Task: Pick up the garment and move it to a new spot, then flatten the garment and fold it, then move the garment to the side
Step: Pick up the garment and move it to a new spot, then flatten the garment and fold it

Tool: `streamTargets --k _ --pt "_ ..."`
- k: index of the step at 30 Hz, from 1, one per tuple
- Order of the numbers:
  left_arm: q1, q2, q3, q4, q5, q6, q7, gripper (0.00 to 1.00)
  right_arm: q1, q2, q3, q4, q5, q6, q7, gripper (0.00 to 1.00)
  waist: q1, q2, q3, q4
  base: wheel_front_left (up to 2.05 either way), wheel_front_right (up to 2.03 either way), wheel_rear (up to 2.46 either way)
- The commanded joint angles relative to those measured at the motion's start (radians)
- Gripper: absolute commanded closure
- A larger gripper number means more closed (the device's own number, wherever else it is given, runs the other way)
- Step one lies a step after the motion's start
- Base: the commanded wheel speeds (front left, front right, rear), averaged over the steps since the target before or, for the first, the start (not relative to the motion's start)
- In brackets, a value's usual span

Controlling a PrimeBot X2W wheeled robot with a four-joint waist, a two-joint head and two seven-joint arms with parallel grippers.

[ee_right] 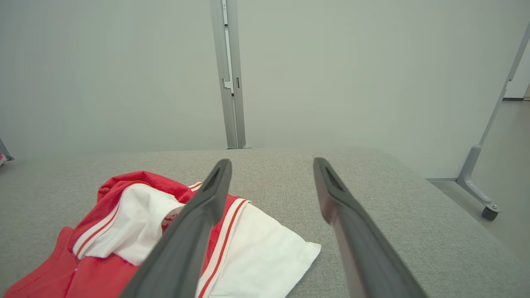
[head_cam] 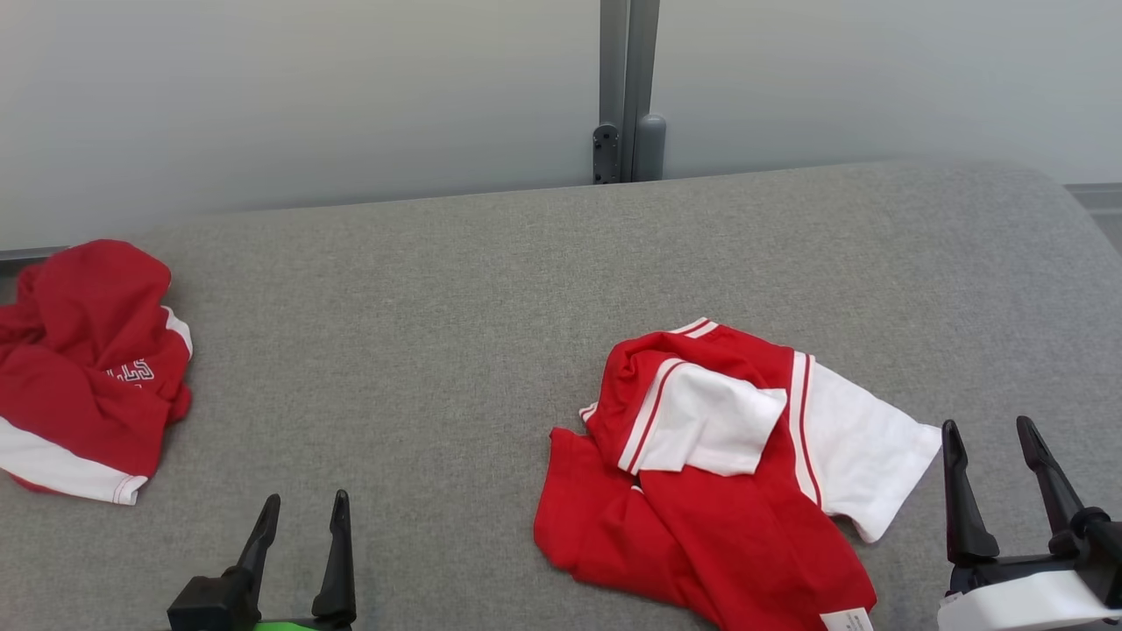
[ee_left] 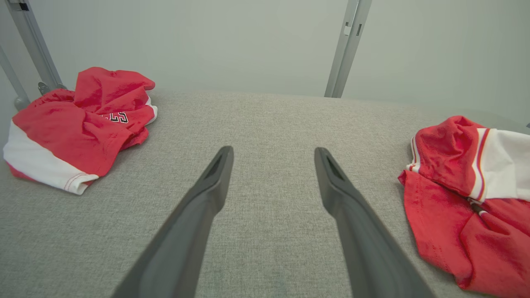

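Nearest the head camera, the left gripper [head_cam: 306, 501] and right gripper [head_cam: 989, 427] both stand with fingers spread wide and nothing between them. The garment [head_cam: 701, 491], a crumpled red-and-white shirt, lies on the grey padded table [head_cam: 438, 307] at about 5 o'clock in the head view, just beside the right gripper. A second red garment [head_cam: 88, 368] sits bunched at the table's 9 o'clock (well apart from the first). The pick-up looks not yet begun. Next, I judge, the left gripper must reach toward its 2 to 3 o'clock, to the garment, and pinch it.
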Motion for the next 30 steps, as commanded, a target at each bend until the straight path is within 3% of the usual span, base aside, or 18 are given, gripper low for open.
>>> streamTargets --k 1,20,24,30 --pt "0.01 -0.008 0.013 -0.002 0.011 -0.01 -0.001 0.0 0.016 0.003 -0.002 0.003 -0.007 0.0 -0.003 0.0 0.0 0.0 -0.008 0.007 0.0 0.0 0.0" --pt "-0.026 -0.044 0.083 -0.024 0.06 -0.042 -0.001 0.0 -0.031 0.006 0.028 0.019 -0.013 0.0 -0.003 0.0 0.0 0.0 0.002 -0.008 0.0 0.0 0.0" --pt "-0.04 -0.047 0.043 -0.045 0.028 -0.042 -0.001 0.0 -0.046 -0.001 0.048 0.019 -0.01 0.0 -0.003 0.0 0.0 0.0 0.008 -0.034 0.0 0.0 0.0" --pt "-0.104 -0.045 -0.149 0.016 -0.071 -0.043 0.003 0.0 -0.072 -0.005 0.076 0.014 -0.004 0.0 -0.003 0.0 0.0 0.0 0.035 -0.108 0.0 0.0 0.0"
